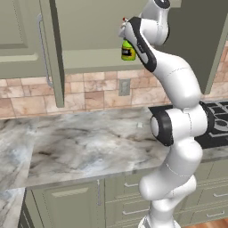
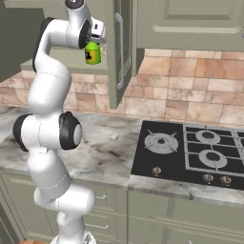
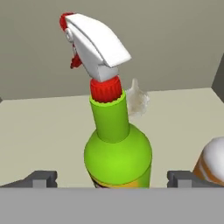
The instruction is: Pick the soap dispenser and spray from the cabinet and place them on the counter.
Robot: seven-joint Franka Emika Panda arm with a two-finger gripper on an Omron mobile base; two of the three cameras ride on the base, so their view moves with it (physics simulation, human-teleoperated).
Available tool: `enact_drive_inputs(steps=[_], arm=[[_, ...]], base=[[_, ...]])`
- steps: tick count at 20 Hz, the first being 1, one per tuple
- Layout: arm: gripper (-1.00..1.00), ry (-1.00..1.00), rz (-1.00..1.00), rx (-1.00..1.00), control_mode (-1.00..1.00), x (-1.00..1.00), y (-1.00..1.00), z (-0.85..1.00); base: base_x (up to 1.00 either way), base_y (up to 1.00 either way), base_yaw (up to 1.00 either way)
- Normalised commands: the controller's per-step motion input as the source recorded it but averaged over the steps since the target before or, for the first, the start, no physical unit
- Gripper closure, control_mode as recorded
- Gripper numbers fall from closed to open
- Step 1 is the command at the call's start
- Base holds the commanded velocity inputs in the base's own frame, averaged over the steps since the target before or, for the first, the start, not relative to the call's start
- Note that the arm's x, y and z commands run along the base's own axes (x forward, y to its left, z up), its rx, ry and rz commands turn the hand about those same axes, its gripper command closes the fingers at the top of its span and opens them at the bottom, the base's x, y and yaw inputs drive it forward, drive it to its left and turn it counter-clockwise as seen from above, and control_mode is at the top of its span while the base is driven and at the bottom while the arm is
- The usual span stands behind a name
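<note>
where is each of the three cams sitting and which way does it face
Left base view: behind the arm to its left, looking forward over the counter to the open cabinet; the arm rises at lower right, partly hiding the spray.
Right base view: behind to its right, same cabinet, plus the stovetop; arm at lower left.
Hand view: on the hand, looking along the open gripper at the spray, soap dispenser beside it.
Both base views share spray, cabinet and counter.

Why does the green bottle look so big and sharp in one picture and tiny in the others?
Hand view: the camera sits close, so the spray looms crisp and evenly lit, without glare. Left and right base views: it is small, soft-edged, partly behind the arm.
</note>
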Motion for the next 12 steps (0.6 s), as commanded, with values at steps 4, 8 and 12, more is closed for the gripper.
enact_drive_inputs(steps=[4,8,12], arm=[[-1.00,-0.03,0.00,0.00,-1.00,0.34,0.00,-0.01],[-1.00,0.00,0.00,0.00,-1.00,0.34,0.00,0.00],[-1.00,0.00,0.00,0.00,-1.00,0.36,0.00,0.00]], base=[[0.00,0.00,0.00],[0.00,0.00,0.00],[0.00,0.00,0.00]])
